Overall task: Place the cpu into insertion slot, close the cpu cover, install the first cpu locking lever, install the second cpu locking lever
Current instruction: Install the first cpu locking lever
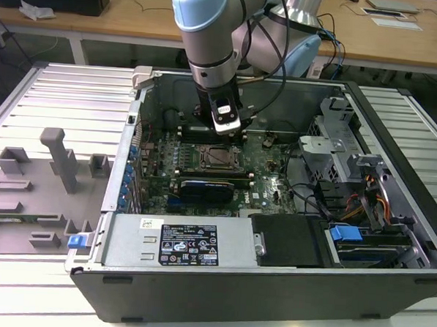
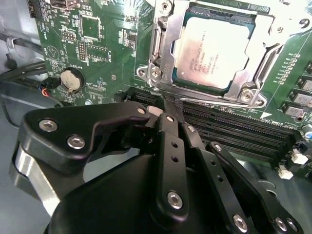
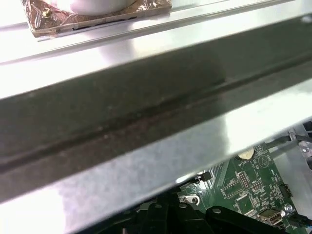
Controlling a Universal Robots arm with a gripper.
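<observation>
On the exterior view's left, grey fixture blocks (image 1: 57, 159) stand on the ribbed counter (image 1: 31, 99), well apart from the work. From there I look across to the open computer case (image 1: 271, 283), where my gripper (image 1: 226, 126) hangs just above the green motherboard (image 1: 276, 188). In the second wrist view the cpu (image 2: 214, 51) sits flat in the insertion slot (image 2: 181, 19), and the cpu cover (image 2: 163, 61) looks folded down around it, though I cannot be sure it is latched. The fingers (image 2: 170, 105) are clenched together on nothing, their tip against the cover's near edge, I judge for pressing or hooking. Room is tight: memory slots (image 2: 234, 129) lie just beside them, case walls beyond.
</observation>
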